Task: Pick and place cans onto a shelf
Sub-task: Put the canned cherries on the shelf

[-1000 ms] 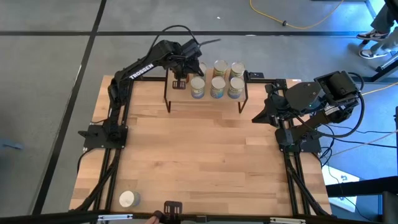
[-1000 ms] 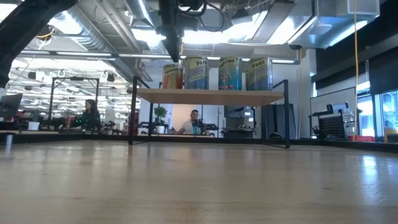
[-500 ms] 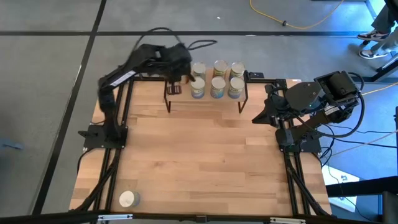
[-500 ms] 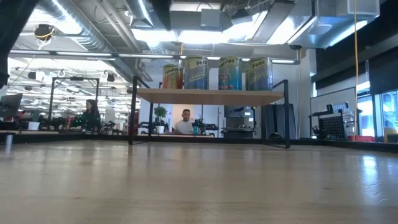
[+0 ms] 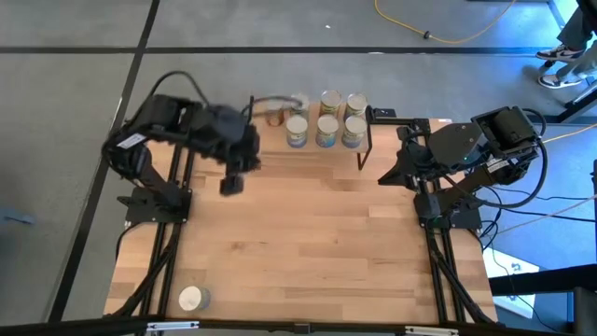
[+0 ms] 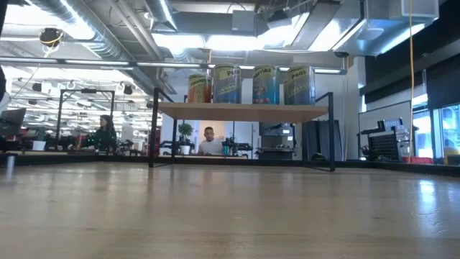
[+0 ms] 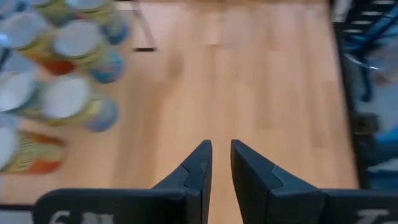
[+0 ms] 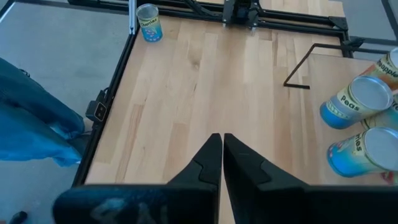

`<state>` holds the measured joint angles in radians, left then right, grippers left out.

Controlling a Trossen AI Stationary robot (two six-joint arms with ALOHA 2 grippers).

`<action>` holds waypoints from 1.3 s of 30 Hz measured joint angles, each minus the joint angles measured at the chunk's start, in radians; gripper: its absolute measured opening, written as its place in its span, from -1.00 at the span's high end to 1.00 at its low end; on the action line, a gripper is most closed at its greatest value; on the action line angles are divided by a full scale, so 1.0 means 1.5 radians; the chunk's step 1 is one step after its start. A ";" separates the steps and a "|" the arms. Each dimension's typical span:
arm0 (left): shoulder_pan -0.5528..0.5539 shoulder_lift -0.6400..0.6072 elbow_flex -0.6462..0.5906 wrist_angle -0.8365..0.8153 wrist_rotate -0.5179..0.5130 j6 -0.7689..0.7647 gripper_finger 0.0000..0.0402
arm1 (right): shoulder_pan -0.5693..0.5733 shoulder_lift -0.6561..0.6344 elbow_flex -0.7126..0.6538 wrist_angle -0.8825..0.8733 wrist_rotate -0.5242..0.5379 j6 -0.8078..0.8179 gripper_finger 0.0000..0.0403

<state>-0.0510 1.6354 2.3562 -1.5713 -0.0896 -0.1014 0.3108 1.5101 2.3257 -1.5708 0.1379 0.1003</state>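
Since a second ago the left gripper [image 5: 230, 185] has swung back from the shelf [image 5: 359, 147] over the table [image 5: 308, 243], fingers slightly parted and empty, leaving seven cans [image 5: 326, 130] on the shelf, one can [image 5: 191, 299] at the table's near-left corner, the right gripper [image 5: 386, 175] clenched, idle.

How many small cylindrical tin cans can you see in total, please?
8 cans: seven on the light-wood shelf, one lone can near the wooden table's front left corner. None seems hidden.
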 joint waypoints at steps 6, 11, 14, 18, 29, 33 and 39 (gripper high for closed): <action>-0.139 -0.003 -0.015 0.002 0.007 -0.083 0.74 | 0.000 0.000 0.000 0.000 0.000 -0.019 0.91; -0.240 -0.021 -0.132 0.001 0.023 -0.206 0.74 | 0.000 0.000 0.000 0.000 -0.005 -0.019 0.91; -0.299 -0.050 -0.241 0.000 0.078 -0.301 0.74 | 0.000 0.000 0.000 0.000 -0.005 -0.018 0.91; -0.372 -0.079 -0.366 -0.001 0.127 -0.460 0.74 | 0.000 0.000 0.000 0.000 -0.004 0.000 0.91; -0.539 -0.093 -0.557 0.042 0.124 -0.556 0.74 | 0.001 -0.001 -0.044 0.007 -0.130 -0.035 0.91; -0.595 -0.092 -0.619 0.124 0.123 -0.556 0.74 | 0.001 0.000 -0.074 0.034 -0.195 -0.035 0.91; -0.640 -0.092 -0.691 0.265 0.118 -0.555 0.74 | 0.001 0.000 -0.110 0.064 -0.210 -0.035 0.91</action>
<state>-1.0112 1.4971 1.3195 -1.1735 0.0872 -0.9339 0.3119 1.5101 2.1605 -1.4748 -0.1778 0.0475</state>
